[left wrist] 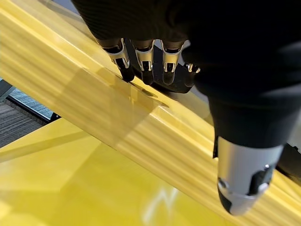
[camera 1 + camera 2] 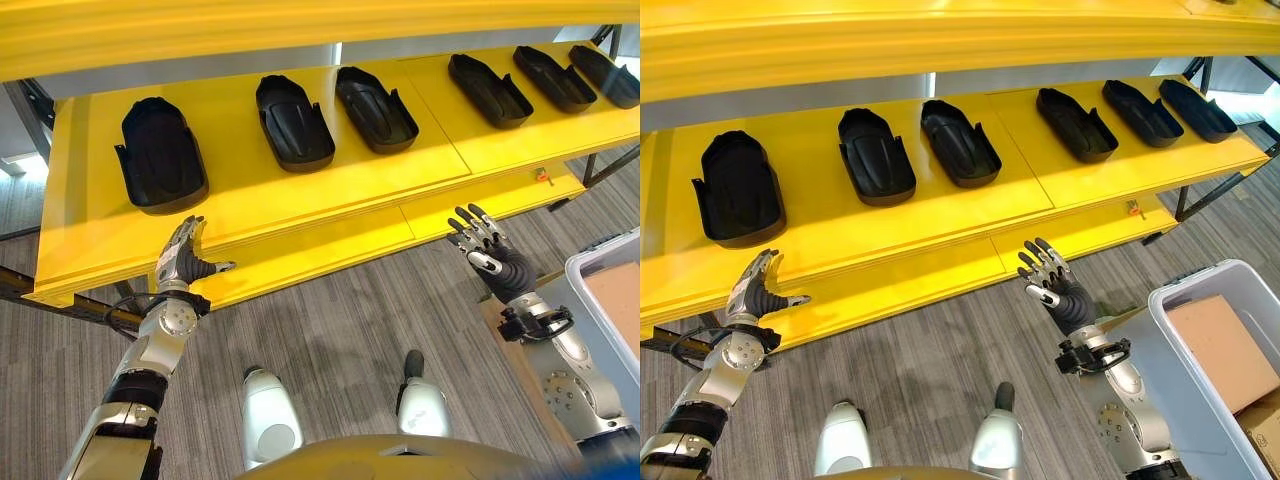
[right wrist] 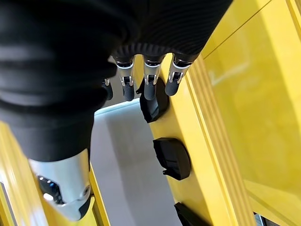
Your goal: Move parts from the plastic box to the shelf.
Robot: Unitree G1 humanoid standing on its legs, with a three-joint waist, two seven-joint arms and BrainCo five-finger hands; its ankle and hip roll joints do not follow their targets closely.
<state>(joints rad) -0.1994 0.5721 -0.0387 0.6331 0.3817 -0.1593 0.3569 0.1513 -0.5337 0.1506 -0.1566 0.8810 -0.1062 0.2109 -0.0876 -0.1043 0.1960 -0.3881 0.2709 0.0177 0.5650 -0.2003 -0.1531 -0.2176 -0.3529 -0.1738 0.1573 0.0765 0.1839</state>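
Observation:
Several black moulded parts lie in a row on the yellow shelf [image 2: 330,195], from the leftmost part [image 2: 160,155] to the far-right part [image 2: 606,75]. My left hand [image 2: 183,262] is at the shelf's front edge just below the leftmost part, open and empty; its fingers [image 1: 143,56] are straight, with a black part [image 1: 178,85] past them. In front of the shelf's right half, my right hand [image 2: 1055,283] is raised, fingers spread, holding nothing. The grey plastic box [image 2: 1196,380] stands at the lower right.
An upper yellow shelf board [image 2: 300,30] overhangs the row of parts. Brown cardboard [image 2: 1220,345] lies inside the plastic box. A small orange tag [image 2: 541,176] sits on the lower shelf board at the right. Grey striped floor [image 2: 330,330] lies between the shelf and me.

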